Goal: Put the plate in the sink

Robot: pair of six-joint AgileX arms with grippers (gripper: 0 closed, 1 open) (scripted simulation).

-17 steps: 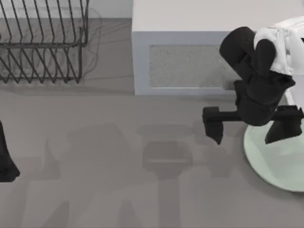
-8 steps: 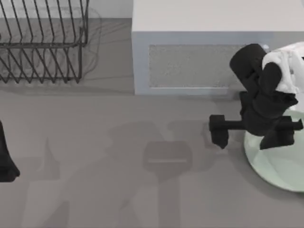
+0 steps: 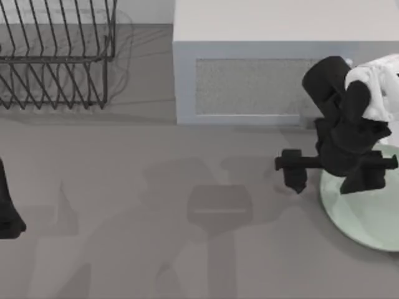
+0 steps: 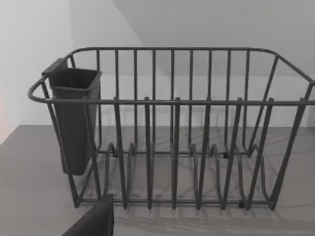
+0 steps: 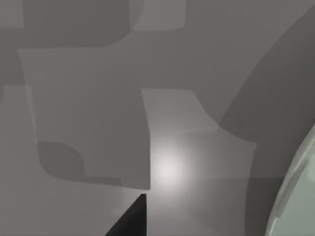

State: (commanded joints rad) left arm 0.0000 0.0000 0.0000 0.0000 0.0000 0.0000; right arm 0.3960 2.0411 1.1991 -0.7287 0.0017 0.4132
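The plate (image 3: 368, 215), pale mint green and round, lies flat on the grey table at the right edge of the top view, partly cut off by it. My right gripper (image 3: 327, 177) hangs open over the plate's left rim, one finger (image 3: 293, 175) outside the rim above the table and the other above the plate. In the right wrist view the plate's rim (image 5: 298, 196) curves along one side, with a dark fingertip (image 5: 132, 221) near it. The sink is out of view. My left arm (image 3: 7, 208) is parked at the table's left edge.
A grey-white microwave (image 3: 262, 68) stands at the back, just behind my right arm. A black wire dish rack (image 3: 56, 59) stands at the back left; the left wrist view faces the rack (image 4: 172, 147) and its dark cutlery cup (image 4: 74, 118).
My right gripper has shifted slightly right and toward the table's front, closer to the plate's left rim. The plate and the left arm have not moved.
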